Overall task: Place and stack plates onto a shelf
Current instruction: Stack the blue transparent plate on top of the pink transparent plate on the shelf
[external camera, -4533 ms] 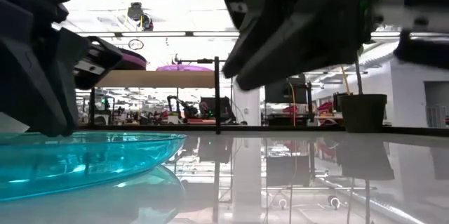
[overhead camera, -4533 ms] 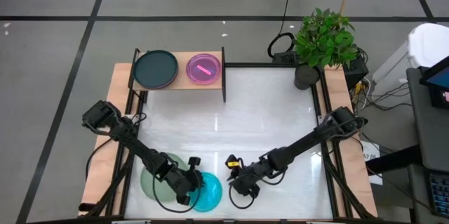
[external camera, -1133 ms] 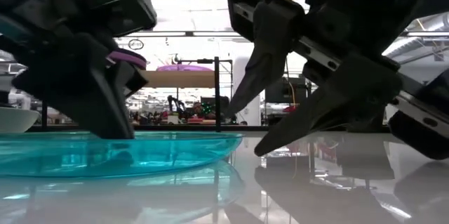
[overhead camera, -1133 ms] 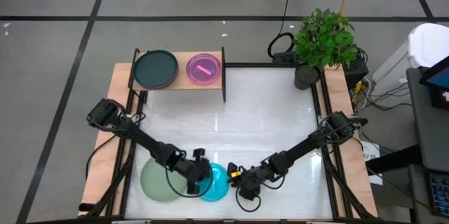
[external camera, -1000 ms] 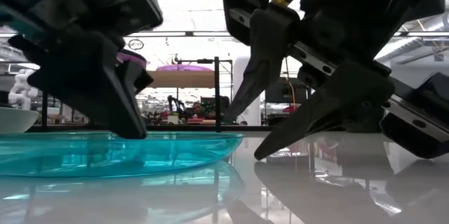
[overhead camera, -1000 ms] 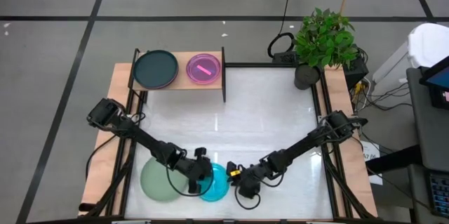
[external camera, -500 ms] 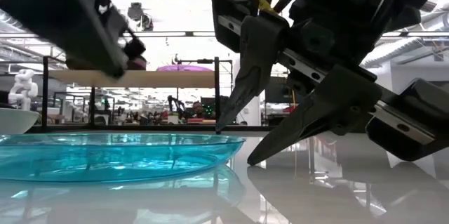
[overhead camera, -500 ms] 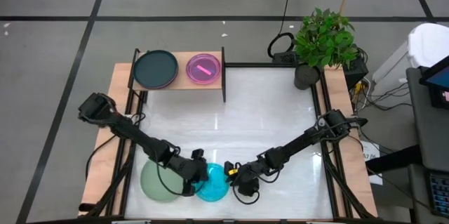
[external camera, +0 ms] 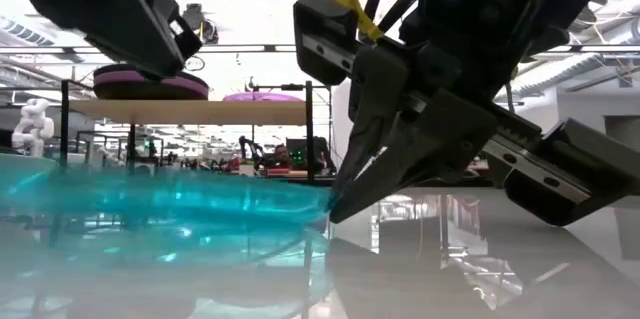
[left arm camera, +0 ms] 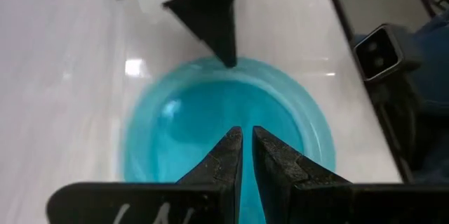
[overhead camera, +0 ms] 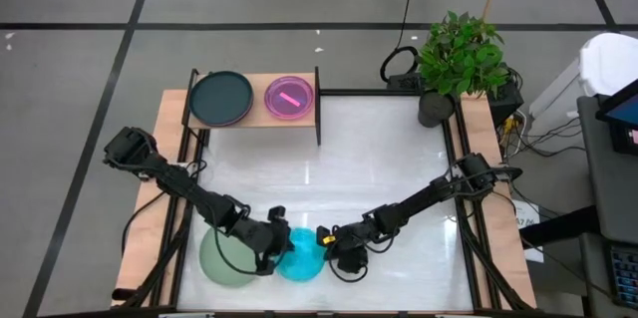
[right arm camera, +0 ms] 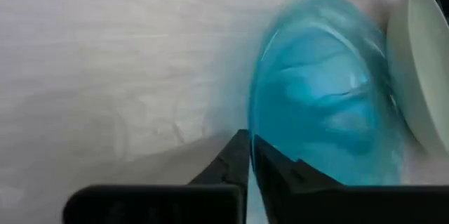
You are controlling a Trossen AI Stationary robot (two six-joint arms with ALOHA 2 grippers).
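Observation:
The cyan plate (overhead camera: 300, 260) lies near the table's near edge, with its rim next to the sage-green plate (overhead camera: 225, 258) on its left. My right gripper (overhead camera: 326, 241) is low at the cyan plate's right rim and shut on it. My left gripper (overhead camera: 276, 245) hovers above the cyan plate's left part, shut and clear of it (left arm camera: 245, 134). At the far-left corner the shelf (overhead camera: 255, 117) carries a black plate (overhead camera: 221, 98) and a pink plate (overhead camera: 290, 97). The other plates are in view. My right gripper has the cyan plate's rim on its right side (external camera: 322, 206), pinched at the fingertips (right arm camera: 240, 142). The fingers come slanting down from the table's right. The plate is blurred and looks tipped, and I cannot tell which part still touches the table.
A potted plant (overhead camera: 457, 59) stands at the table's far-right corner. The shelf's black posts (overhead camera: 318, 124) rise at the far left. The white tabletop (overhead camera: 389, 159) between the shelf and the grippers is bare.
My left gripper has risen off the cyan plate. My right gripper has come down to the plate's rim and its spread fingers have shut there. The plate has shifted slightly right and toward the far side and now shows blurred and tipped.

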